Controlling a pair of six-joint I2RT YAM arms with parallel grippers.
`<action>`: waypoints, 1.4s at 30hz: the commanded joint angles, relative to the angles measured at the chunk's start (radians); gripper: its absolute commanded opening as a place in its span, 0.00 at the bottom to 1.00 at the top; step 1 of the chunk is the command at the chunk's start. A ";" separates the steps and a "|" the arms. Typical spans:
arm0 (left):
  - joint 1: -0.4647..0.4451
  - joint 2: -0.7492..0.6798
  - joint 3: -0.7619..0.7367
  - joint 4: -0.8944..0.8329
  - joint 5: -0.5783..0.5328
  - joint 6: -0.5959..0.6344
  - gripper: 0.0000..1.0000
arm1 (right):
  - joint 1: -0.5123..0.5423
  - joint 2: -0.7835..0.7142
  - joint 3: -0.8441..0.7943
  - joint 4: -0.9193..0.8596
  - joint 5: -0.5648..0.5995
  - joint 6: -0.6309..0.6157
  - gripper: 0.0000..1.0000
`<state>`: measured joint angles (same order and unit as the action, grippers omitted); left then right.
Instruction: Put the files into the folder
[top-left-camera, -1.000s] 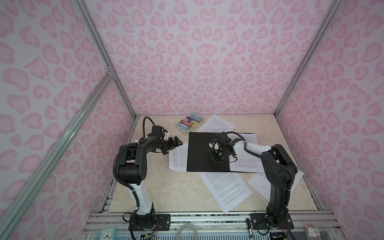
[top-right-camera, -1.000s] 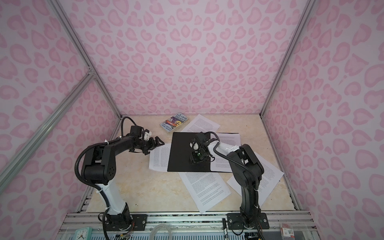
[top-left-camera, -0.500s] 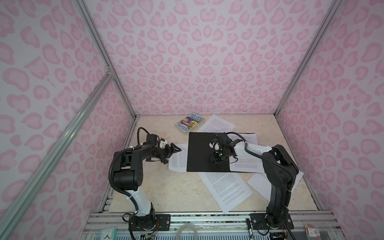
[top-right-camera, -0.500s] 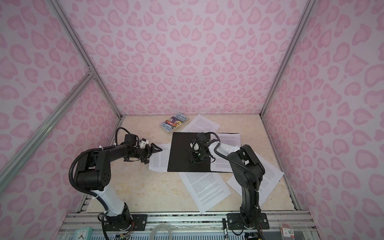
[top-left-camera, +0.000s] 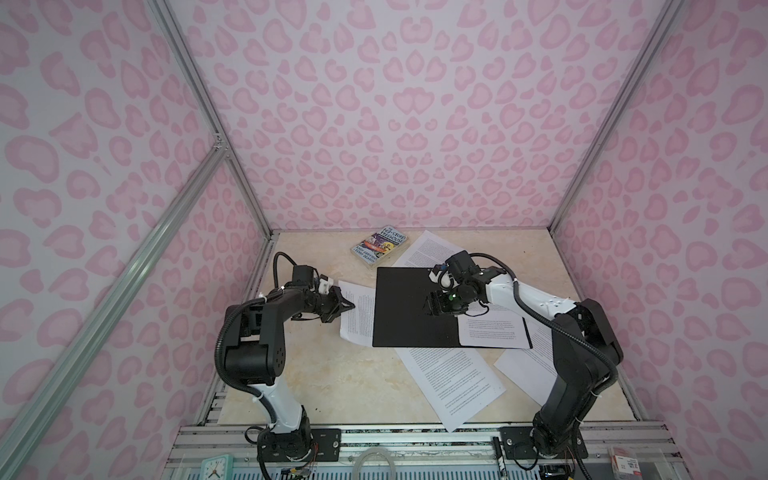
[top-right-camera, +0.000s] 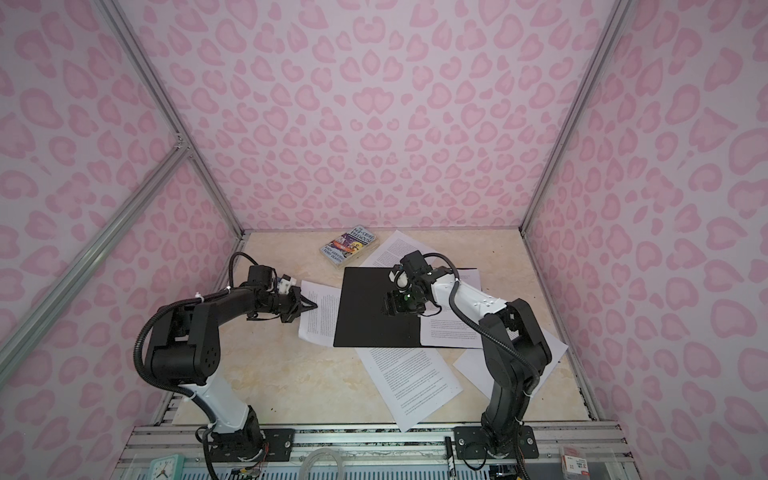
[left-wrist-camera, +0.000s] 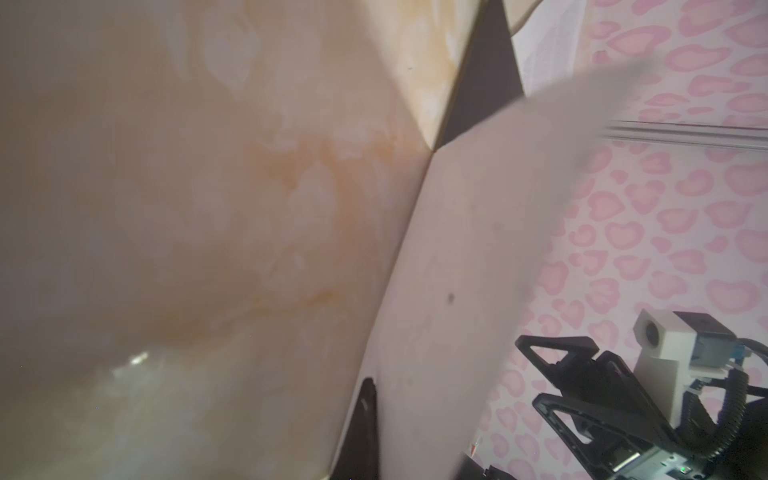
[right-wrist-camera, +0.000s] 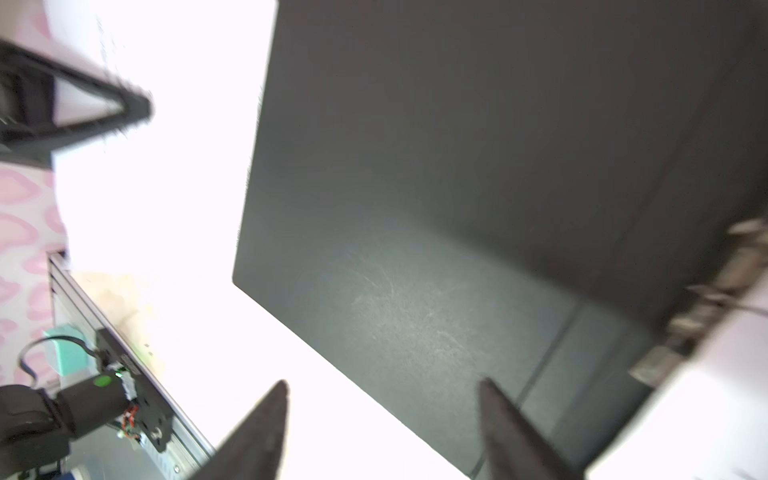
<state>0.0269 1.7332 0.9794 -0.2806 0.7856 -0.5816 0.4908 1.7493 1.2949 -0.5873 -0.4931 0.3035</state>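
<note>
At the left edge of the folder (top-left-camera: 405, 320), the left gripper (top-left-camera: 347, 306) is pinched shut on a sheet (top-left-camera: 358, 322) tucked partly under it (the paper curls up in the left wrist view). The right gripper (top-left-camera: 431, 306) hangs wide open and empty over the folder, which lies open, black side up, with the other files (top-left-camera: 453, 378) scattered around.

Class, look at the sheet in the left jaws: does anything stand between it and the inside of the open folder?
Yes. The sheet has its inner edge tucked under the black cover of the folder, and the right gripper, jaws open, hangs above that cover. The left gripper is shut on the sheet's outer edge.
</note>
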 joint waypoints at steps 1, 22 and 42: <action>0.010 -0.087 0.014 -0.068 -0.013 -0.020 0.04 | -0.020 -0.047 0.033 -0.032 0.024 0.034 0.98; -0.177 -0.393 0.411 -0.229 -0.238 -0.278 0.04 | -0.381 -0.236 0.013 -0.037 0.088 0.188 0.97; -0.498 0.023 0.358 0.461 -0.311 -0.782 0.03 | -0.518 -0.441 -0.234 0.021 0.043 0.391 0.98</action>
<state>-0.4652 1.7271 1.3666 0.0338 0.5083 -1.2770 -0.0284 1.3128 1.0885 -0.6109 -0.4038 0.6342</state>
